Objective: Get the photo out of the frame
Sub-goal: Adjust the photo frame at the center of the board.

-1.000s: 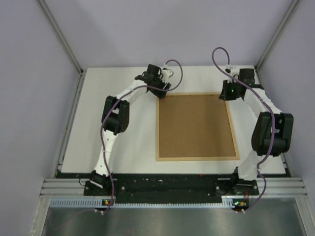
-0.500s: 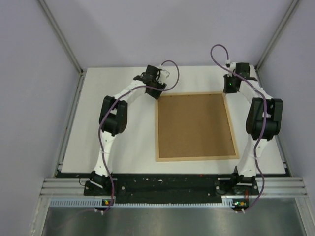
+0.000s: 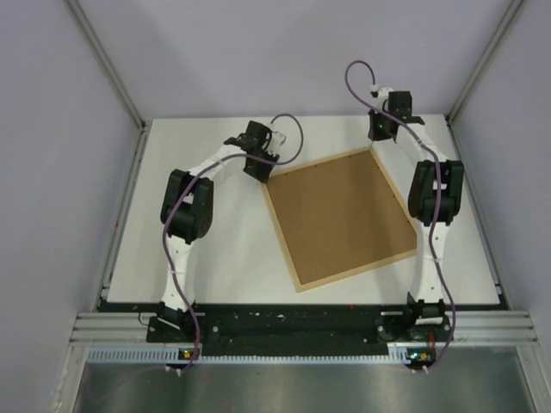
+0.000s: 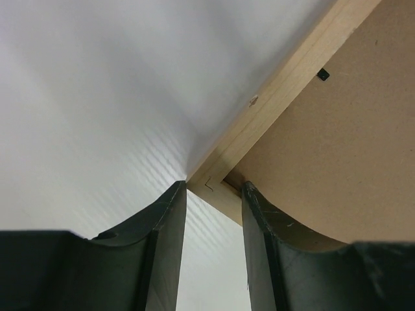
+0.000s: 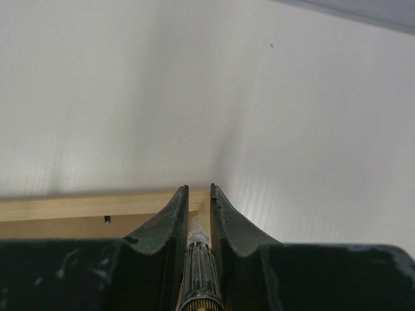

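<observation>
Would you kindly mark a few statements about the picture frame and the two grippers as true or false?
1. The light-wood rectangular frame lies with its brown backing board facing up. True.
2. The frame sits square to the edges of the white table. False: it lies skewed.
3. The right gripper grips a far corner of the frame. True.
4. The left gripper hovers over the board's middle. False: its jaws straddle the other far corner.

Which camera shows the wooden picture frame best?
Top external: the whole frame shows, lying back side up and skewed on the table. Left wrist shows just one corner; right wrist only a strip of edge.
</observation>
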